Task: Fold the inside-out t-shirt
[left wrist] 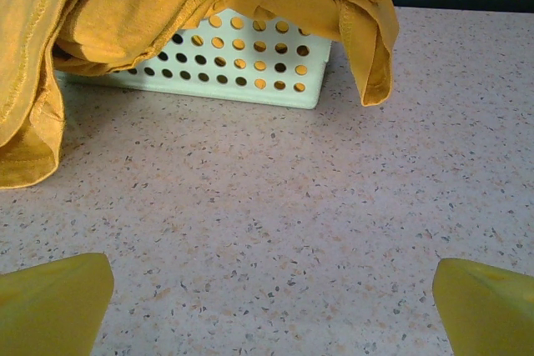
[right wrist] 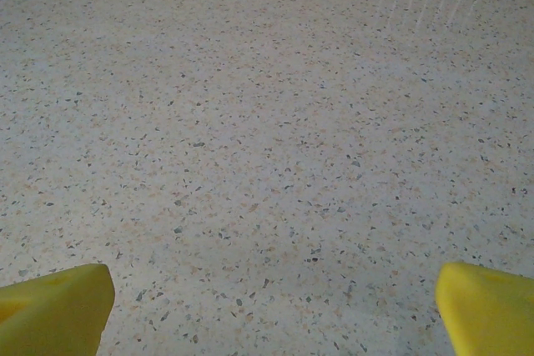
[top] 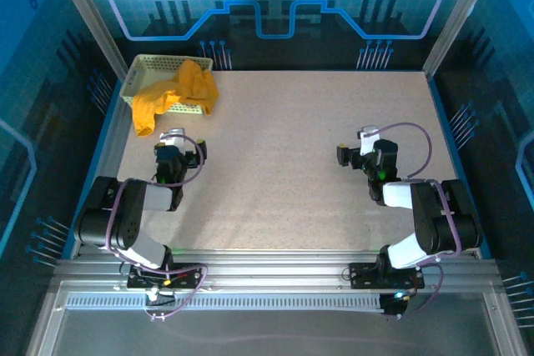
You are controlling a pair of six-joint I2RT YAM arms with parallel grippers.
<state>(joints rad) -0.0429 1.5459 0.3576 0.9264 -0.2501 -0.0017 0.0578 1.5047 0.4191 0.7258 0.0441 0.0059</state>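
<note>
Your left fingers (left wrist: 50,306) and right fingers (right wrist: 488,310) both stand spread wide, holding nothing.
The mustard-yellow t-shirt (left wrist: 125,6) lies bunched in and over the pale green perforated basket (left wrist: 250,72), straight ahead of your left fingers and apart from them, one fold spilling over the basket's edge onto the speckled tabletop (left wrist: 275,206); your right fingers hover over the tabletop, well apart from the t-shirt.

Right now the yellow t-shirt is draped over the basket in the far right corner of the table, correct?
Wrong corner: the top external view shows the t-shirt draped over the basket in the far left corner of the table.
</note>
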